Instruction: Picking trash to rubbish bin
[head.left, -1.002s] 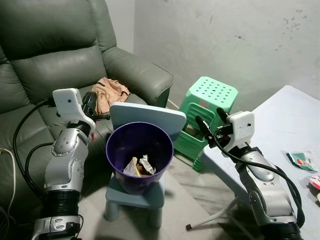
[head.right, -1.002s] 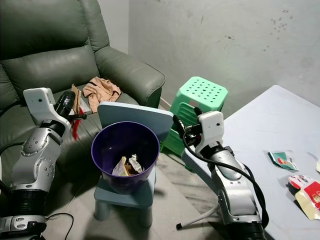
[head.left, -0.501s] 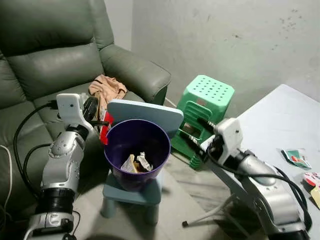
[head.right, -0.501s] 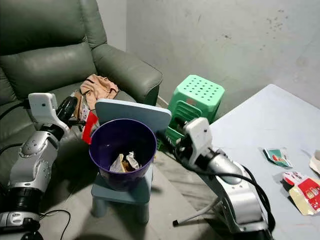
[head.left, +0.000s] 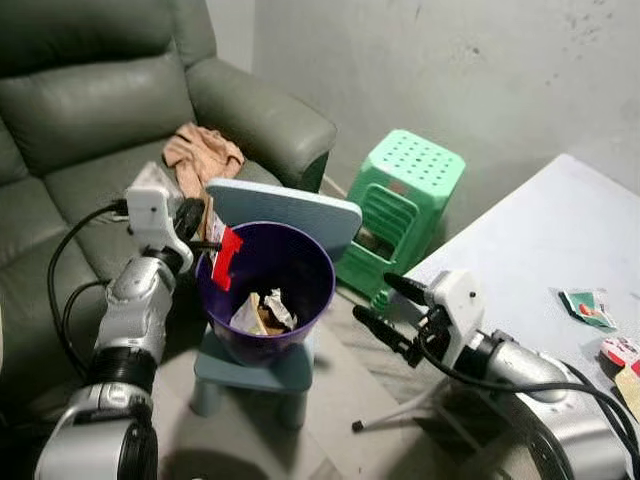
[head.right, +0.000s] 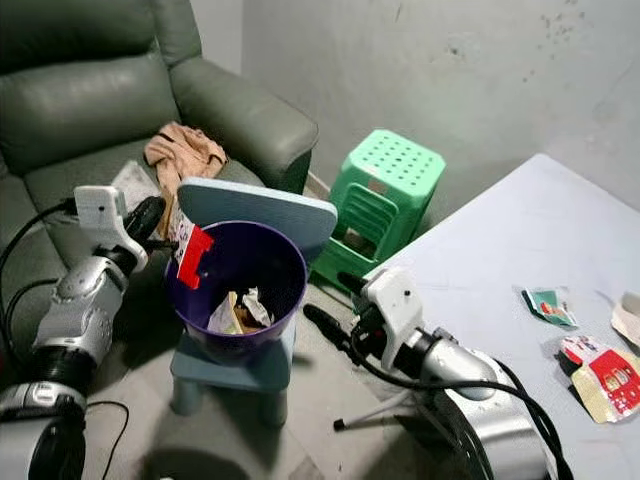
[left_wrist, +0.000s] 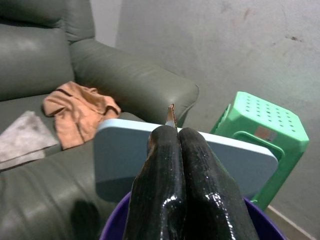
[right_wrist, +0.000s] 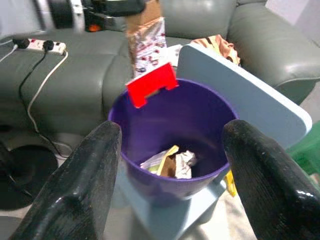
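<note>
The left gripper (head.left: 208, 243), fingers pressed together, pinches a red-and-white wrapper (head.left: 225, 256) that hangs over the near left rim of the purple rubbish bin (head.left: 300, 335). The bin stands on a small blue chair (head.left: 285, 208) beside a green sofa (head.left: 90, 110) and holds crumpled trash (head.left: 262, 312). The right gripper (head.left: 385, 310), fingers spread wide and empty, hovers just beside the bin's right side. More wrappers (head.right: 590, 365) lie at the white table's (head.right: 510, 240) right edge.
</note>
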